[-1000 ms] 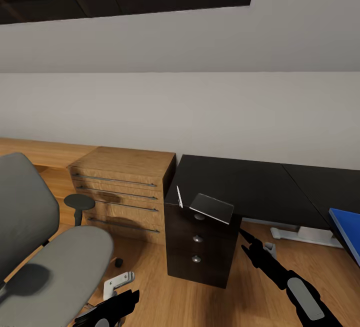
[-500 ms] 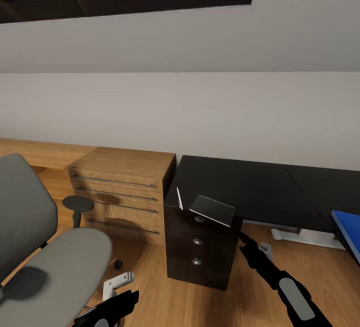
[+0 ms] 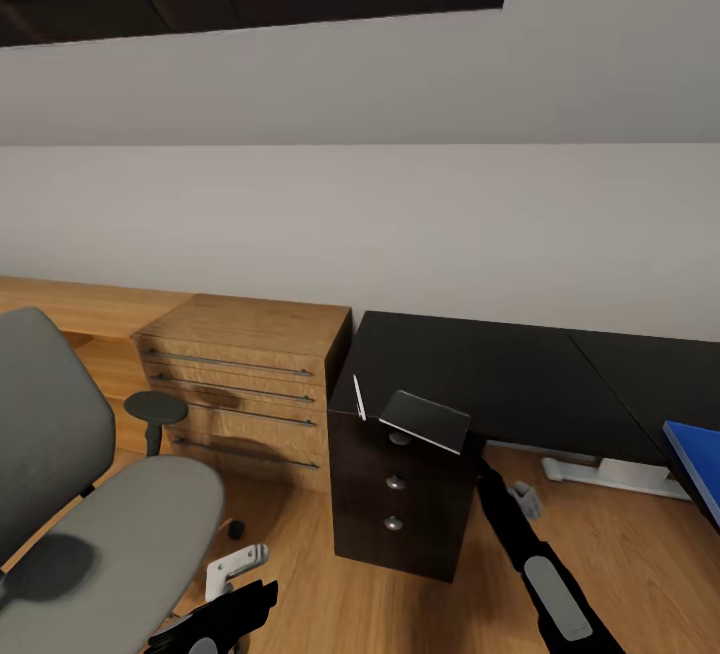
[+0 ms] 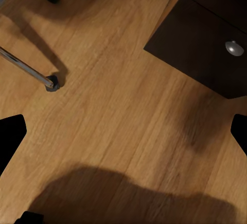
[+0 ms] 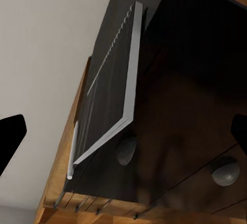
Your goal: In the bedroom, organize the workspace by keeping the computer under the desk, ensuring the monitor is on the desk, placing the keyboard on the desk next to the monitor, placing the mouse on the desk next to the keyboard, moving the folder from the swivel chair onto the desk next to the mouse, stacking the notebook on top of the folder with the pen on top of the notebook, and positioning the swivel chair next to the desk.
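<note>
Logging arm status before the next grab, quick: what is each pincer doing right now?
Left pincer: open, holding nothing, over the light wood floor.
Right pincer: open, holding nothing, facing the thin dark grey notebook.

So the desk (image 3: pixel 520 374) in front of me has the notebook (image 3: pixel 425 418) sitting tilted on its front edge, hanging out over the drawers (image 3: pixel 400 504). The pen (image 3: pixel 358 395) is just beside it, at the corner. The folder (image 3: pixel 697 462) is off at my right.
</note>
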`<state>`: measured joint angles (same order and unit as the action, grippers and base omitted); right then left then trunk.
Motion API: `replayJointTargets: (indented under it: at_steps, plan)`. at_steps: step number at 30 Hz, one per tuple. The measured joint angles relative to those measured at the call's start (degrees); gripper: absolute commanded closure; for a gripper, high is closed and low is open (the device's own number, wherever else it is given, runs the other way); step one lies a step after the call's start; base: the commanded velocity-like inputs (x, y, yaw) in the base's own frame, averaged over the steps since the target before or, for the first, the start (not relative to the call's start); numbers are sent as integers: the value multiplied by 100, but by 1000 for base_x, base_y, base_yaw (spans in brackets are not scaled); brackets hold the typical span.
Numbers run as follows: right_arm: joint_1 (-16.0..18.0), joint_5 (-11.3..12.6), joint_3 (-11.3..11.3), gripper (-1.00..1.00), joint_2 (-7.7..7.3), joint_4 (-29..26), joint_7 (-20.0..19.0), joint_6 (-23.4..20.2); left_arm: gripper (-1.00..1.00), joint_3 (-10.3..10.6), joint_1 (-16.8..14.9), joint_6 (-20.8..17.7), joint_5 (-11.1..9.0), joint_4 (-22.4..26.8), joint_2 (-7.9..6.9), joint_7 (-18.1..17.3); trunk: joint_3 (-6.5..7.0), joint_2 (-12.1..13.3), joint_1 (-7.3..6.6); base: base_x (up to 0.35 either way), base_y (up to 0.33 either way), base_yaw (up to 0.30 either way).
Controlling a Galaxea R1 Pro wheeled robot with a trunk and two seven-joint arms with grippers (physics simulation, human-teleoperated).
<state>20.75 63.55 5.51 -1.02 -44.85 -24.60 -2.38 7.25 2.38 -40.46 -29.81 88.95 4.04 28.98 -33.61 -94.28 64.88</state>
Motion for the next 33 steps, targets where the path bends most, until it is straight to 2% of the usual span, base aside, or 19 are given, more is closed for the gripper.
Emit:
replayJointTargets:
  at_steps: [6, 23, 33]
  plan:
    - [1, 2, 1, -100, 50, 0, 0, 58, -100, 1, 0, 0, 0, 0, 0, 0, 0, 0, 0, 0, 0, 0]
    - [5, 17, 1, -100, 59, 6, 14, 67, -100, 1, 0, -6, -9, 0, 0, -5, 0, 0, 0, 54, 65, 0]
    - [5, 20, 0, -100, 58, 9, 232, 64, -100, 1, 0, 0, -9, 0, 0, -9, 0, 0, -1, 44, 21, 0]
